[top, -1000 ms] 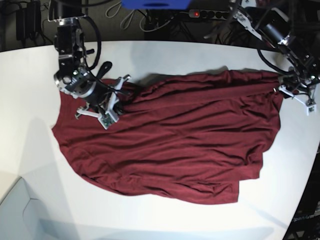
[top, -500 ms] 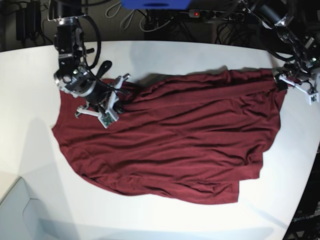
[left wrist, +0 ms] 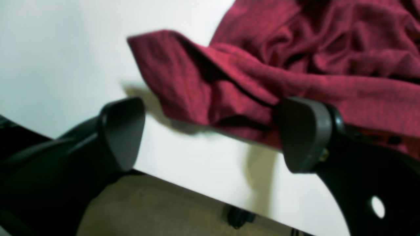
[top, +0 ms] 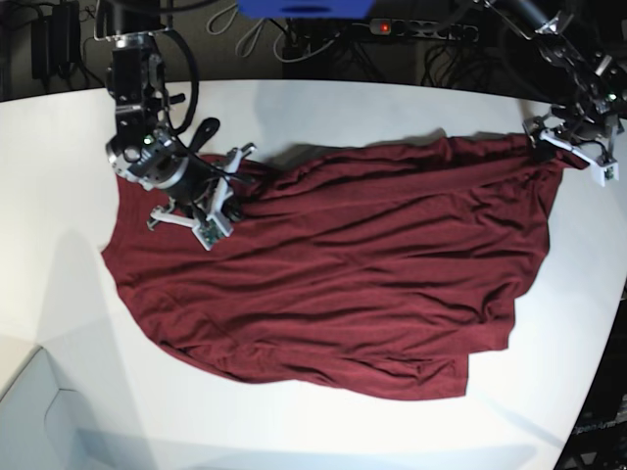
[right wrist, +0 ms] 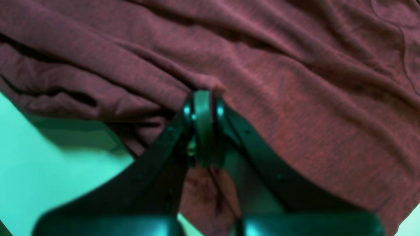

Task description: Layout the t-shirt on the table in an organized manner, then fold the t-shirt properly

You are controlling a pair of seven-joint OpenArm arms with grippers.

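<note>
The dark maroon t-shirt (top: 343, 264) lies spread and wrinkled across the white table (top: 59, 294). In the base view my right gripper (top: 233, 188) sits on the shirt's upper left part. The right wrist view shows that gripper (right wrist: 203, 98) shut, with a small fold of the t-shirt (right wrist: 295, 98) pinched at its tips. My left gripper (top: 545, 145) hovers at the shirt's far right corner. In the left wrist view it (left wrist: 213, 134) stands wide open; the shirt's corner (left wrist: 197, 82) lies loose on the table and brushes one of the fingers (left wrist: 305, 131).
The table's curved edge (top: 602, 323) runs down the right side, close to the left arm. A power strip (top: 411, 27), cables and a blue object (top: 304, 8) lie behind the table. A pale box shape (top: 39, 411) sits at the lower left.
My left gripper has opened and let go of the shirt's right corner, then drawn back toward the far edge. The right gripper and most of the shirt have stayed put.
</note>
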